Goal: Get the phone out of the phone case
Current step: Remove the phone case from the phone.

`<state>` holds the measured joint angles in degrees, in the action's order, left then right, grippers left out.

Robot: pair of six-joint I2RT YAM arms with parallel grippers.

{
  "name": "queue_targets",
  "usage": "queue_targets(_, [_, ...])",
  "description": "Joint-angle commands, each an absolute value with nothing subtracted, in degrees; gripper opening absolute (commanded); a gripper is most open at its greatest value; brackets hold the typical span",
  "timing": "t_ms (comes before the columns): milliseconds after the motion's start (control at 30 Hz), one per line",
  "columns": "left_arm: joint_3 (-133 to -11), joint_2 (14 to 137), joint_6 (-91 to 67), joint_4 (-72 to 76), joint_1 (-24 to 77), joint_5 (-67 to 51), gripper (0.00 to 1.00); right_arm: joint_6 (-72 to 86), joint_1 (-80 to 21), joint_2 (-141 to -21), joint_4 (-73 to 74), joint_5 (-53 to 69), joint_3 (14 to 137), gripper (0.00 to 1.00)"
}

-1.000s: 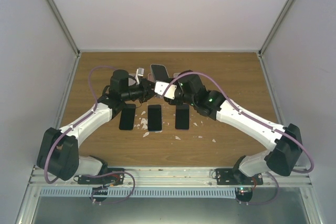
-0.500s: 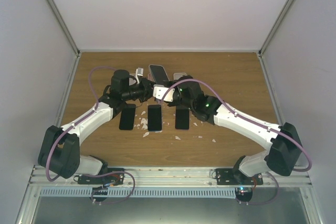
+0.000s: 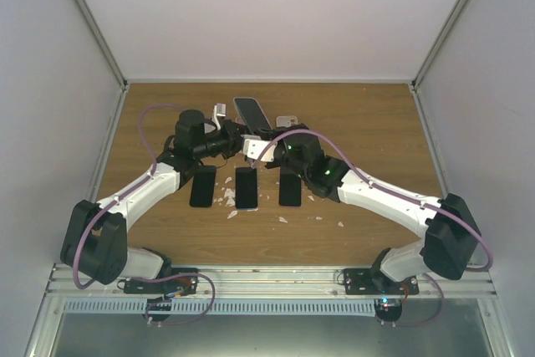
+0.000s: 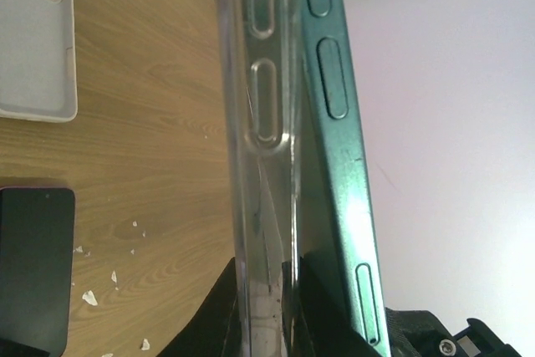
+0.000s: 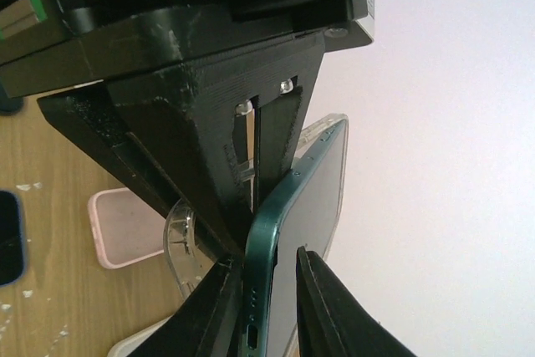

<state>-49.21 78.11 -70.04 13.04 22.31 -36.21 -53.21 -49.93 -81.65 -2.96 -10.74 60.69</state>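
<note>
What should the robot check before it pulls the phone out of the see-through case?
1. Left gripper pinching the clear case: ok.
2. Right gripper pinching the green phone: not yet, its fingers are still part open around the phone's edge.
3. Phone's side lifted off the case: ok, a gap shows near the fingers in the left wrist view.
4. Phone completely out: not ok, its far corner sits inside the case rim.
5. Case uncracked: cannot tell; a faint line runs through the plastic.
</note>
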Motion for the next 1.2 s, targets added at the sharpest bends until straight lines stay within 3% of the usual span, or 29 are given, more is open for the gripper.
queue_targets(0, [-49.50,75.95,-68.90,19.43,25.62,-46.99,0.00,-56.86,-47.84,-82.64,-13.82,-18.98,59.08,0.19])
queue_targets(567, [-49.17,75.32,-67.44,20.41,28.20,-48.05,0.00,-56.27,-45.04,-86.73,-19.38,-17.52,60.56,0.22])
queue_targets(733, [-49.54,75.07,-66.27,19.16,28.53,-47.61,0.00,-54.57,-44.81,-85.98,-16.20,-16.49,63.00,0.01])
queue_targets(1167, [-49.80,75.80,-62.23,10.60,25.46,-39.37,0.00,-46.06,-44.72,-76.14,-1.78,-13.09,66.62,0.01])
